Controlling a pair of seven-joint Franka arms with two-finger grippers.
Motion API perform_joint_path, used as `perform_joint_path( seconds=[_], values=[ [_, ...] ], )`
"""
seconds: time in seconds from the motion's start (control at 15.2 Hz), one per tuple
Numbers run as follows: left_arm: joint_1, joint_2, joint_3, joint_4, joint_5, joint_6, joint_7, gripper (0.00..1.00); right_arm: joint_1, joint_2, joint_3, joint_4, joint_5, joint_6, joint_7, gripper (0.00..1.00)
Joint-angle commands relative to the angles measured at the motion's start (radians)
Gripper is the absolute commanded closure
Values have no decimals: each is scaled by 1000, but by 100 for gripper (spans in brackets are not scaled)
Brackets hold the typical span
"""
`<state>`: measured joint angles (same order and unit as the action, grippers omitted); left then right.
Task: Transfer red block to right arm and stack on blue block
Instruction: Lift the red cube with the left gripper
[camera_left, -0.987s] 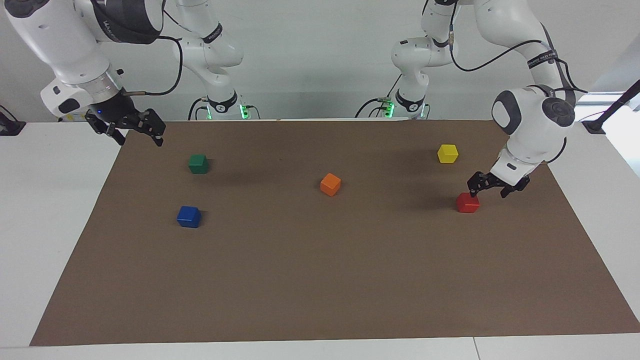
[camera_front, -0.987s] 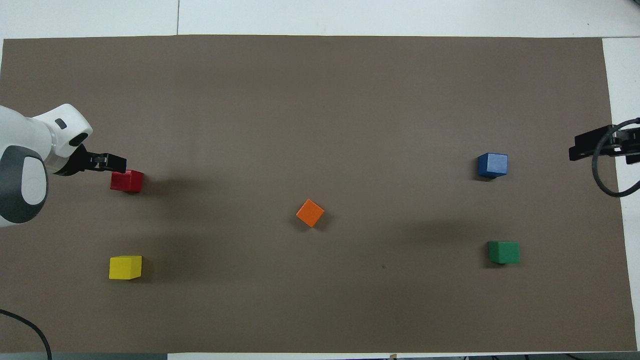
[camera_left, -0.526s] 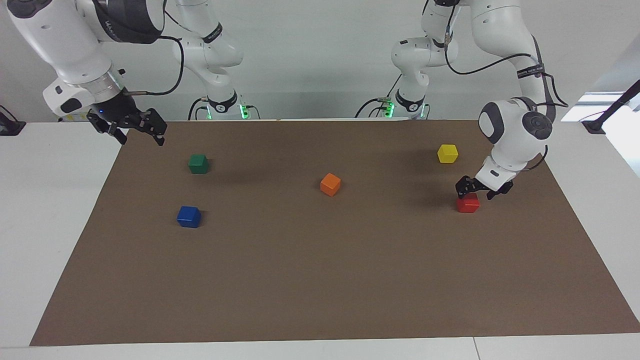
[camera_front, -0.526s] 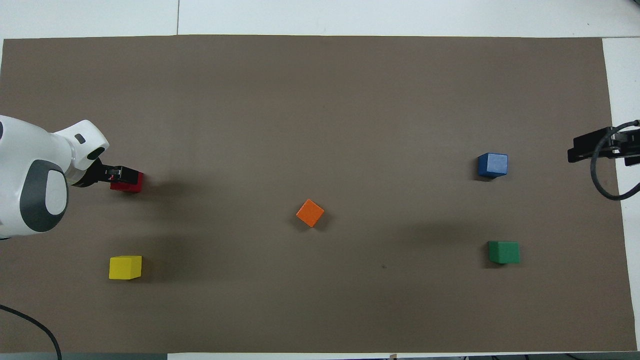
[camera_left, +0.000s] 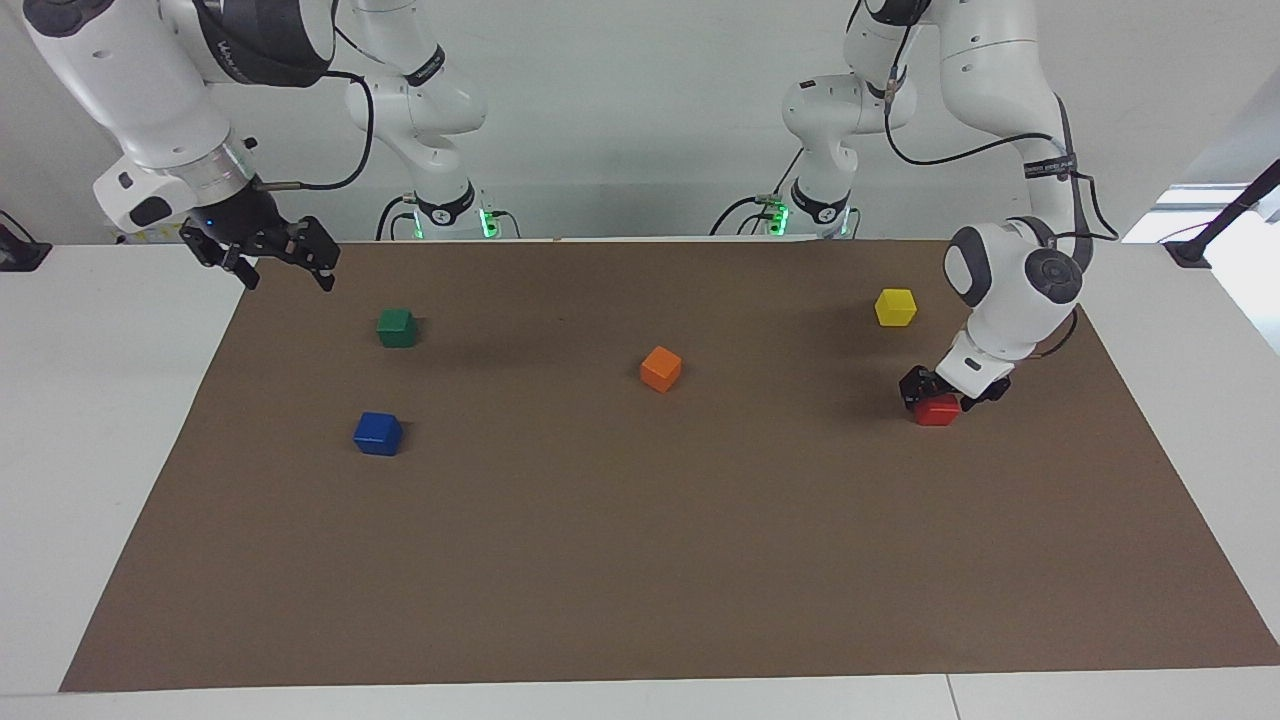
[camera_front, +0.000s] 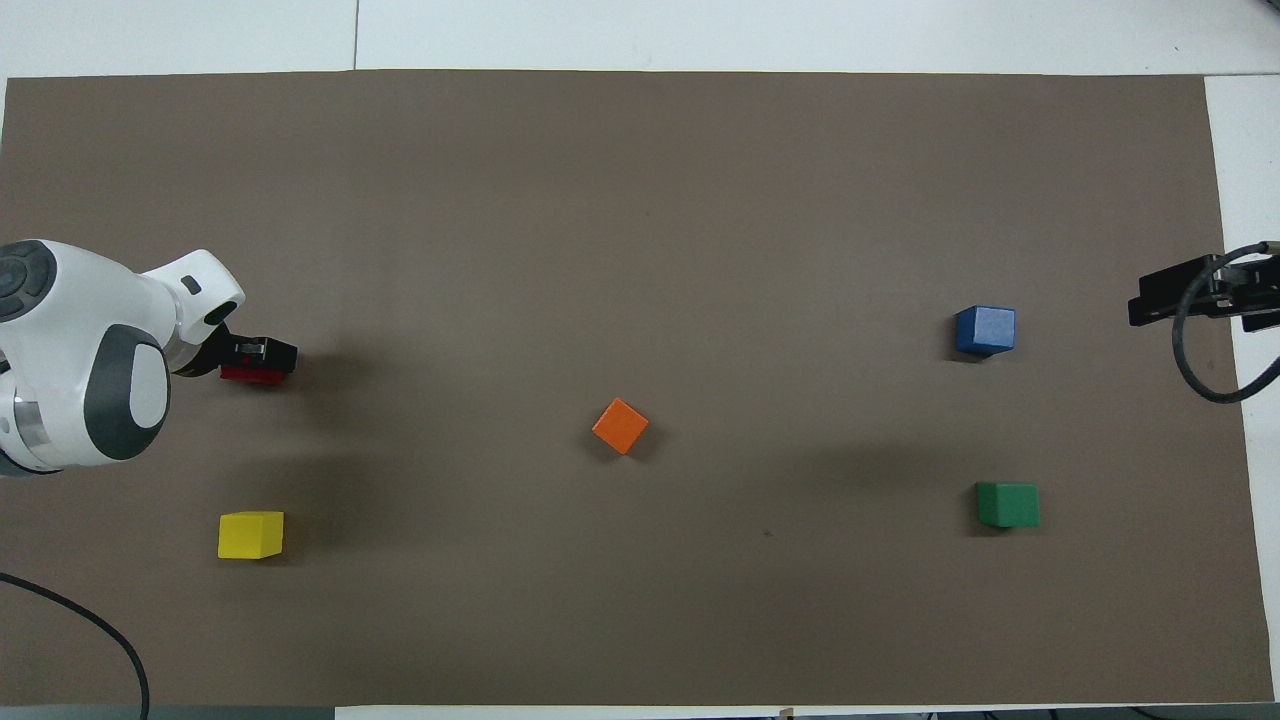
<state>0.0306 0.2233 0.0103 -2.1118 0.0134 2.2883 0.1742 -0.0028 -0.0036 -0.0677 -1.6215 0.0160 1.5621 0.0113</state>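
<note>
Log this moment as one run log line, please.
stage: grasp approach | left gripper: open, down around red block | right gripper: open, waiting over mat side edge | blue block: on mat, bare

Left gripper (camera_left: 938, 392) lowered, fingers spread, right gripper (camera_left: 283, 262) raised, spread, waiting

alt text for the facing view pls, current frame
The left gripper, open, is down around the red block on the brown mat. The right gripper waits open above the mat's side edge near the blue block; blue, orange and yellow blocks sit untouched.
</note>
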Motion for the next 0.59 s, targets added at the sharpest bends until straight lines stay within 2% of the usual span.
perform_joint_path(
  seconds=[0.0,0.13,0.26,0.33,0.46,0.53],
  values=[
    [-9,-7,7,-10,11,20,2,6,-2,-26,2,-29,15,9,39,0],
    [-8,-7,8,-11,10,17,2,16,1,-26,2,-29,15,7,49,0],
    [-6,-7,7,-11,8,13,2,35,3,-26,2,-28,15,7,49,0],
    [-5,-7,7,-11,7,8,2,53,3,-26,2,-29,15,7,49,0],
    [0,-9,7,-11,0,-1,-1,100,3,-26,2,-29,15,7,50,0],
    [3,-9,8,1,-27,-27,-4,100,3,-26,2,-28,15,9,50,0]
  ],
)
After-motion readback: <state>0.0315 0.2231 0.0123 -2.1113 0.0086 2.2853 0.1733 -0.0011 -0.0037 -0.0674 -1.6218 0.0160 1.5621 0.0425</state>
